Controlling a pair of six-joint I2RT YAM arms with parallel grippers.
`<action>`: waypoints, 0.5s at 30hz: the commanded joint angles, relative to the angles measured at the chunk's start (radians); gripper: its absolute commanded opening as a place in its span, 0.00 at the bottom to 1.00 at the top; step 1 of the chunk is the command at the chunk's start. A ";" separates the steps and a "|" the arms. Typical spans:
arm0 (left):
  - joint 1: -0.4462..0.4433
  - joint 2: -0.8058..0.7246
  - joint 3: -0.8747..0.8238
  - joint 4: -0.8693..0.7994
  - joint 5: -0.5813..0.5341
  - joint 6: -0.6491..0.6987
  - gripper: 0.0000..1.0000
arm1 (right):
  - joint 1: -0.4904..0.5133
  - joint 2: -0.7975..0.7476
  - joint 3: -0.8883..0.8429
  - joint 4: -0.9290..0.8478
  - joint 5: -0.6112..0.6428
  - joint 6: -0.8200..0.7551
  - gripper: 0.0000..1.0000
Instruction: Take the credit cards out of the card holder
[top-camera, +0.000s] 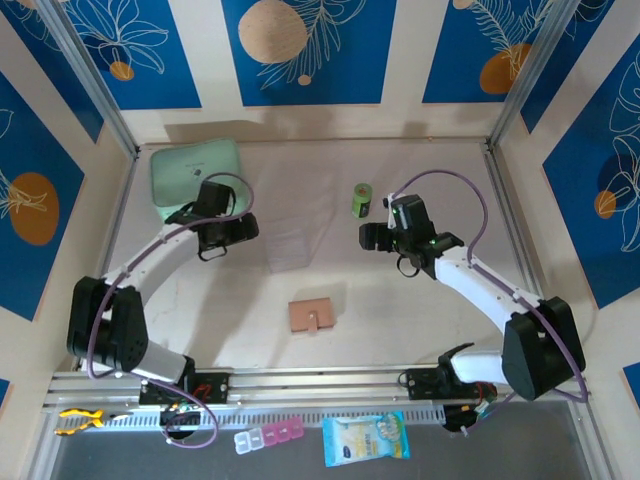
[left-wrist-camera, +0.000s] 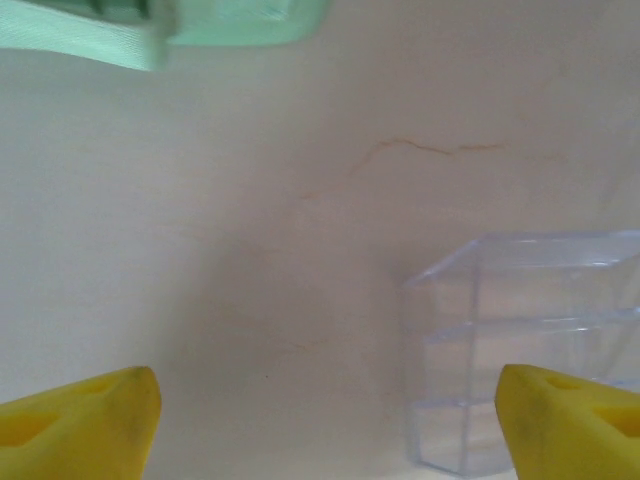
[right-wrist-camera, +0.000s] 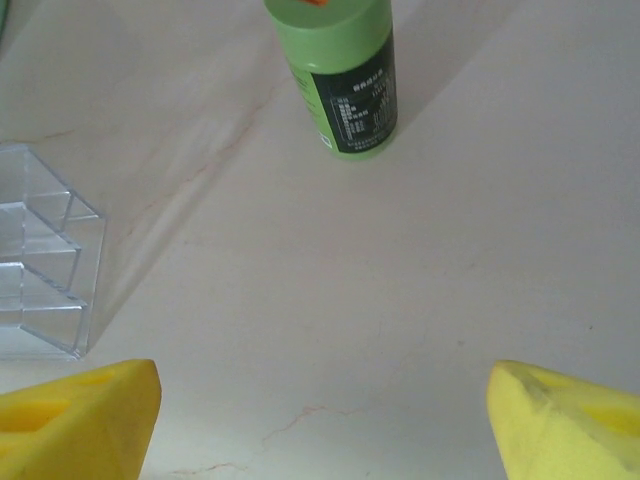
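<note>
Pill box (top-camera: 268, 437), card holder (top-camera: 312, 316) (closed)

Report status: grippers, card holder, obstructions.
Left gripper, right gripper open, empty. Card holder closed, untouched, between the arms. Organiser, bottle farther back, not blocking.

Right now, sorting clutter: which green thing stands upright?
The small green bottle with the dark label, right of centre; the larger mint case lies flat at far left.

We count one tan leather folding card holder (top-camera: 312, 316), one mint-green zip case (top-camera: 195, 172), one green cylindrical bottle (right-wrist-camera: 345, 75), one clear plastic tiered organiser (left-wrist-camera: 520, 350).
</note>
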 joint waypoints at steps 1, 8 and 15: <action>-0.039 0.057 0.063 -0.035 0.062 -0.022 0.77 | 0.016 0.020 0.042 -0.051 0.005 0.053 0.83; -0.082 0.159 0.158 -0.086 0.032 -0.120 0.53 | 0.050 0.028 0.063 -0.062 0.036 0.044 0.77; -0.105 0.239 0.216 -0.125 0.036 -0.109 0.35 | 0.056 0.024 0.073 -0.076 0.052 0.046 0.75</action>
